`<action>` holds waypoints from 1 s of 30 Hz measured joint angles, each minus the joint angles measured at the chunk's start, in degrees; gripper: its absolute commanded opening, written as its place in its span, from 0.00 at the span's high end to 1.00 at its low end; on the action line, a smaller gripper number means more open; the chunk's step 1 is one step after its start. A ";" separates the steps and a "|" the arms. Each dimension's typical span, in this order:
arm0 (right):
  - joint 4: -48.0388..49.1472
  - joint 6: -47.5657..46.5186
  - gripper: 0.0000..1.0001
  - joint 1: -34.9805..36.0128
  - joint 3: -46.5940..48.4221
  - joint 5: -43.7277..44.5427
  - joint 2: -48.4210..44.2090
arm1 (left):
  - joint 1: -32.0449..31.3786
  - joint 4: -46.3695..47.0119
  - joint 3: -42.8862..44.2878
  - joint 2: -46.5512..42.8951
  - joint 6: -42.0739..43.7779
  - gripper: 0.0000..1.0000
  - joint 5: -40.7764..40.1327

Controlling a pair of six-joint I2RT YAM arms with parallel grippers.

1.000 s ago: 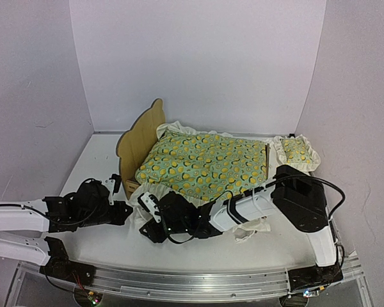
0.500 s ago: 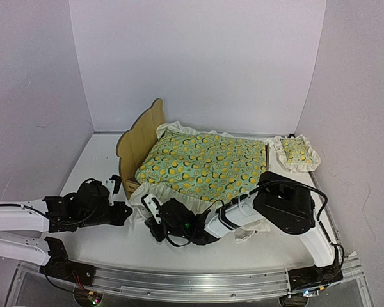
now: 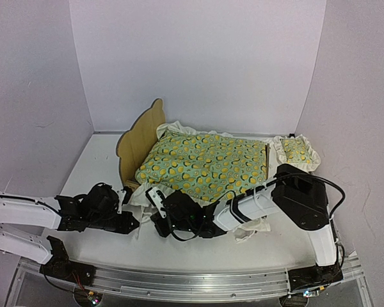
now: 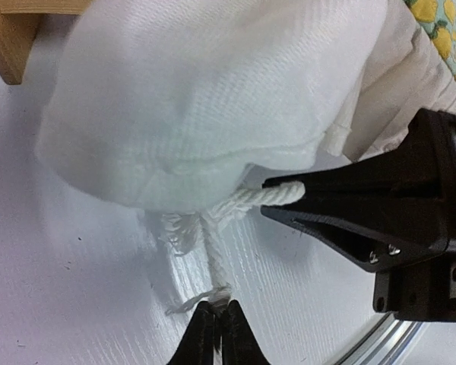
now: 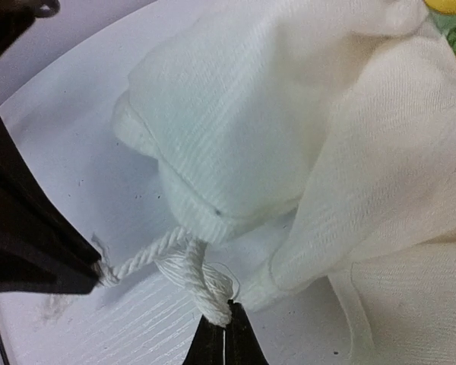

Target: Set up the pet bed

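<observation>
Cord (image 4: 247,201) pinched by both tools at the blanket's (image 3: 205,163) near-left corner.
From above I see only two black heads crowded at the white frill. The wrist cameras show more: the left gripper (image 4: 216,319) has its tips together on what looks like the cord's frayed end, and the right gripper (image 5: 225,323) is clamped on its twisted loop. The pet bed (image 3: 139,137) stands just behind them, headboard left.
</observation>
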 measured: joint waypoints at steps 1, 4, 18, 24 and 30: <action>-0.74 -1.22 1.00 -0.02 0.50 -0.11 -0.20 | 0.28 0.26 0.00 0.42 0.46 0.61 0.96; -2.34 -4.20 1.00 -0.26 1.70 -0.96 -0.22 | 2.89 0.74 -0.04 1.20 0.31 0.48 4.46; -9.57 -6.93 1.00 -0.63 5.68 -2.82 -0.22 | 11.21 8.37 -1.14 -0.24 -2.16 0.54 8.20; -11.15 -5.81 1.00 -0.90 5.75 -4.22 -0.22 | 11.28 8.41 -2.62 -2.78 -1.20 0.27 8.33; -11.63 -5.46 1.00 -0.98 5.75 -5.33 -0.22 | 10.58 7.76 -2.58 1.84 1.22 0.24 7.45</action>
